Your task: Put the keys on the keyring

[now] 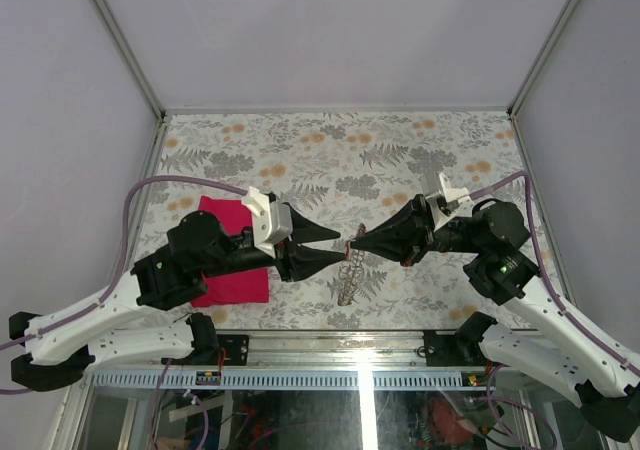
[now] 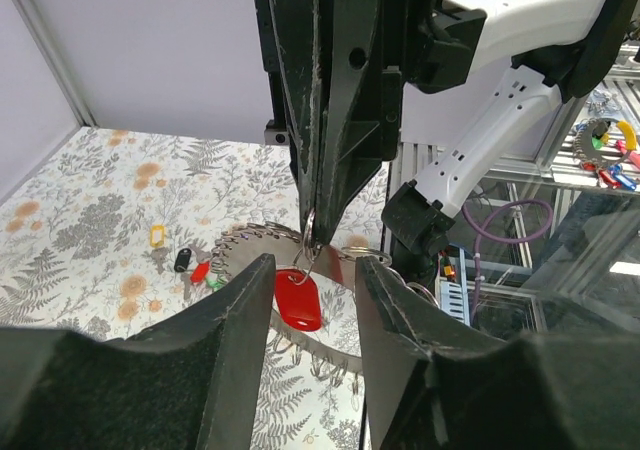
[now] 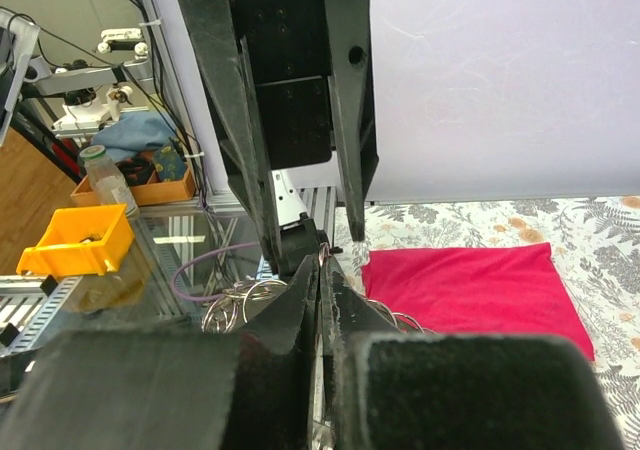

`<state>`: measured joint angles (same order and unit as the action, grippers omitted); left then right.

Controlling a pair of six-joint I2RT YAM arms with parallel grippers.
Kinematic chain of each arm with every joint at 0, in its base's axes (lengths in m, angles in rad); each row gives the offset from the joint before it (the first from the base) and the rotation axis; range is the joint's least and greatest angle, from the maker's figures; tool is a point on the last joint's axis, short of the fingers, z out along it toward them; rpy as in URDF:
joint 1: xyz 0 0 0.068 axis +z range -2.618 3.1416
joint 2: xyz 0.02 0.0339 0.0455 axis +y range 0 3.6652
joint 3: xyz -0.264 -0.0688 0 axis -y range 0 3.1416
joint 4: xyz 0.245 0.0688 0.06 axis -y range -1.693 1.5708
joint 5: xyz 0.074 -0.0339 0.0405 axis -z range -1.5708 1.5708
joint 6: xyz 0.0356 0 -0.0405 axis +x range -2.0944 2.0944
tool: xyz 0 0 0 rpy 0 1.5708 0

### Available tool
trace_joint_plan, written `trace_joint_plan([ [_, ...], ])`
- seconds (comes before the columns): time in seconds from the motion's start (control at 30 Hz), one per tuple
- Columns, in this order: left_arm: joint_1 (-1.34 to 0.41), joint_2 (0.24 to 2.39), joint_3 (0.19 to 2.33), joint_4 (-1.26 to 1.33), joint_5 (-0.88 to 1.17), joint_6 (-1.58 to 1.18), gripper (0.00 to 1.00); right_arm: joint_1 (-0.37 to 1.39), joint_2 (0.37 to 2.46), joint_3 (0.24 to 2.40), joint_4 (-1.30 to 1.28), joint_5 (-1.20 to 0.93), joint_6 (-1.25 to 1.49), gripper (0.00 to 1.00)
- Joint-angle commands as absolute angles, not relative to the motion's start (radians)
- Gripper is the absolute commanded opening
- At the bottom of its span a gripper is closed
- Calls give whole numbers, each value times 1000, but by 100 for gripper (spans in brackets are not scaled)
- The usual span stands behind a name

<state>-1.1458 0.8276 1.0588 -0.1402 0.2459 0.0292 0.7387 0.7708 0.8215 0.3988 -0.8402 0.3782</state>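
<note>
In the left wrist view a red-headed key (image 2: pixel 298 302) hangs from a small wire ring pinched in the tips of my right gripper (image 2: pixel 312 232). The keyring (image 2: pixel 310 342), a silvery loop strung with small rings, hangs from that same grip. My left gripper (image 2: pixel 315 262) stands open with the red key between its fingers (image 2: pixel 240 315), apart from both. From above, the two grippers meet tip to tip, left (image 1: pixel 342 247) and right (image 1: pixel 352 244), with the keyring (image 1: pixel 347 278) drooping in the air above the table. In the right wrist view my right gripper (image 3: pixel 322 265) is shut on the ring's wire.
Loose keys (image 2: pixel 190 265) with black, red and green heads lie on the floral table to the left, beside a yellow tag (image 2: pixel 157 235). A magenta cloth (image 1: pixel 232 270) (image 3: pixel 470 290) lies under the left arm. Grey walls enclose the table.
</note>
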Motion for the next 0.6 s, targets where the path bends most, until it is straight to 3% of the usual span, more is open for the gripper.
trace_joint_plan([
  [0.0,-1151,841,1037,-53,250,16,39,745,755,880,457,-863,368,0],
  [0.57,-1152,862,1041,-39,261,15,33,746,772,885,474,-904,386,0],
])
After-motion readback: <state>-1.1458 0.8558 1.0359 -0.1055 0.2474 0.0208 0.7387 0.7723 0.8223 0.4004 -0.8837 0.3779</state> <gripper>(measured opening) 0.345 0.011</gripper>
